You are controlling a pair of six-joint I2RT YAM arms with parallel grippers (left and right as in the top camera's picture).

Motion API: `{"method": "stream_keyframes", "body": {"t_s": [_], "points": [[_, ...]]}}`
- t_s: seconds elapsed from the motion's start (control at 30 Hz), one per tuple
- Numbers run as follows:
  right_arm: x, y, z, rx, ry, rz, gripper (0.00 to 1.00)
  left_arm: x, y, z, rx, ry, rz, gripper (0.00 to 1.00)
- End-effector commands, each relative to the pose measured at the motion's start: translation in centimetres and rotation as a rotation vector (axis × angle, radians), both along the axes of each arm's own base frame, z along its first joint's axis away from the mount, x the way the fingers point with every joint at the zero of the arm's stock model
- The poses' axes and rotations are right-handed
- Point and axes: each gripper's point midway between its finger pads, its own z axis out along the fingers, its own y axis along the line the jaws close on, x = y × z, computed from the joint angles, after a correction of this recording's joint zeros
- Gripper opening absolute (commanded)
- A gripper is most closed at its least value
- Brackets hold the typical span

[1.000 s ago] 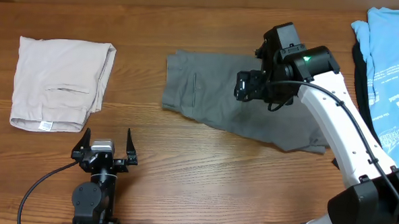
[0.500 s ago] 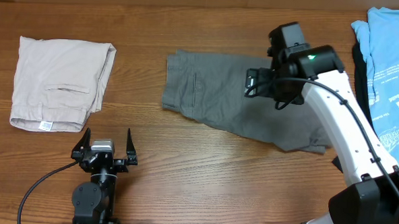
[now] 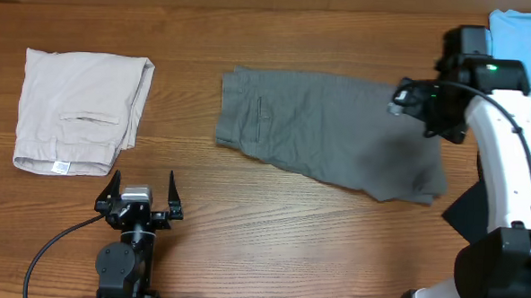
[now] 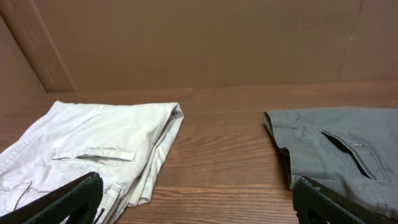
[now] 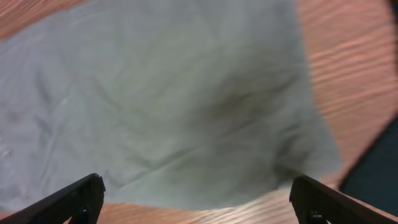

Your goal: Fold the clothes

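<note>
The dark grey shorts (image 3: pixel 329 134) lie spread flat at the table's middle, slit pocket toward the left. They also show in the left wrist view (image 4: pixel 339 152) and fill the right wrist view (image 5: pixel 174 106). My right gripper (image 3: pixel 410 97) is open and empty, raised above the shorts' right end. My left gripper (image 3: pixel 140 197) is open and empty near the table's front edge, left of the shorts.
Folded pale beige shorts (image 3: pixel 79 109) with a white tag lie at the left, also in the left wrist view (image 4: pixel 93 155). A light-blue shirt (image 3: pixel 526 53) with white print lies over dark cloth (image 3: pixel 465 216) at the right edge.
My right arm has swung to the right, from over the middle of the grey shorts to above their right end. The shorts now lie mostly uncovered. The left arm has not moved.
</note>
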Motion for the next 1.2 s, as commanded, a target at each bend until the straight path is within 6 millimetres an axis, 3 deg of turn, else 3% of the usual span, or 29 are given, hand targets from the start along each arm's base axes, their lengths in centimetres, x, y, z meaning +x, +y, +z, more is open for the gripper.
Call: {"method": "stream_keyframes", "body": {"t_s": [0.0, 0.4, 1.17], "points": [[-0.3, -1.9, -0.2, -0.009, 0.009, -0.047, 1.00, 0.0, 0.0, 0.1, 0.023, -0.009, 0.001, 1.00], [-0.2, -3.3, -0.2, -0.047, 0.004, -0.077, 1.00, 0.0, 0.0, 0.1, 0.023, -0.009, 0.001, 1.00], [-0.2, -3.3, -0.2, -0.046, 0.003, -0.077, 1.00, 0.0, 0.0, 0.1, 0.023, -0.009, 0.001, 1.00]]}}
